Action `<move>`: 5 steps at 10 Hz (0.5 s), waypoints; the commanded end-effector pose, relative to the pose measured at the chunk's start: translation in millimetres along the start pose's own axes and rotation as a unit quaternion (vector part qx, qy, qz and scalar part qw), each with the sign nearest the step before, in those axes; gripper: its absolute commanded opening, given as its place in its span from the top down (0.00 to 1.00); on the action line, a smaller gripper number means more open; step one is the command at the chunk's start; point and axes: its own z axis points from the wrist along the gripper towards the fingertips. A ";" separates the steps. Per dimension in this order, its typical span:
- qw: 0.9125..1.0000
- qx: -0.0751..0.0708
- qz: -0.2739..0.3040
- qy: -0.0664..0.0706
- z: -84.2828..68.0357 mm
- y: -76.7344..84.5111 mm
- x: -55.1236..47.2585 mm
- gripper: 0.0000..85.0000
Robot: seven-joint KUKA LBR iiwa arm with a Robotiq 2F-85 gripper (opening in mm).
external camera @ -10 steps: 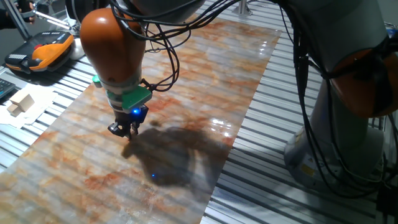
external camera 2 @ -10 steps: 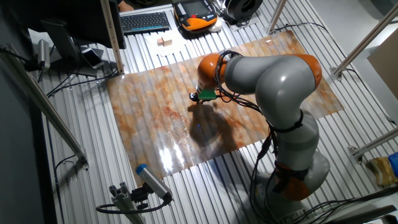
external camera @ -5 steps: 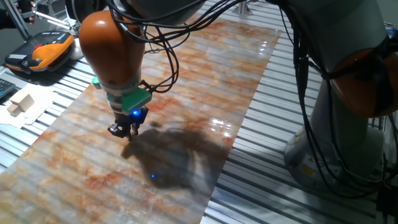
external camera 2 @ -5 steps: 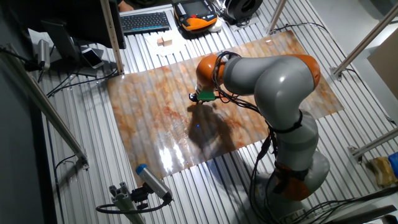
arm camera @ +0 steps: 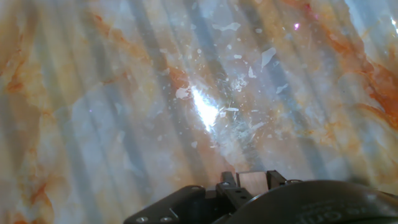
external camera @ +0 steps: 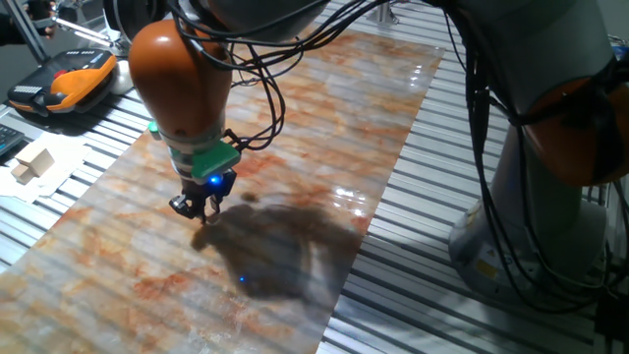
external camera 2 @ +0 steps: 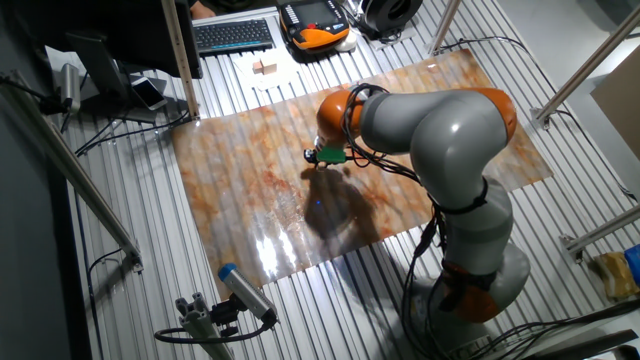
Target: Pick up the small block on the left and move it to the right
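Observation:
My gripper (external camera: 200, 209) hangs just above the marbled orange-and-white sheet (external camera: 324, 118), on its left part. In the hand view the gripper (arm camera: 247, 182) is part open around the small block (arm camera: 253, 180), a tan wooden cube of which only the top face shows between the dark fingers (arm camera: 227, 186). The sheet lies a short way below it. In the other fixed view the gripper (external camera 2: 322, 165) sits under the orange wrist, and the block is too small to make out there.
Larger pale wooden blocks lie on white paper (external camera: 31, 165) (external camera 2: 264, 67) off the sheet's left side. An orange-black pendant (external camera: 64, 79) and a keyboard (external camera 2: 234, 35) lie beyond. The robot's grey base (external camera: 550, 197) stands to the right on the slatted metal table.
Almost nothing has changed. The wrist has hardly moved, and the gripper stays part open at about the same spot and height.

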 end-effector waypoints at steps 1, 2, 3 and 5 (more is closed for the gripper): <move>1.000 -0.003 0.002 0.000 -1.1 0.0 -0.6 0.60; 1.000 0.002 0.004 -0.002 -3.9 0.3 -1.5 0.60; 1.000 0.006 0.005 -0.003 -7.0 0.3 -1.8 0.60; 1.000 0.011 0.007 -0.003 -13.9 -0.8 -2.6 0.60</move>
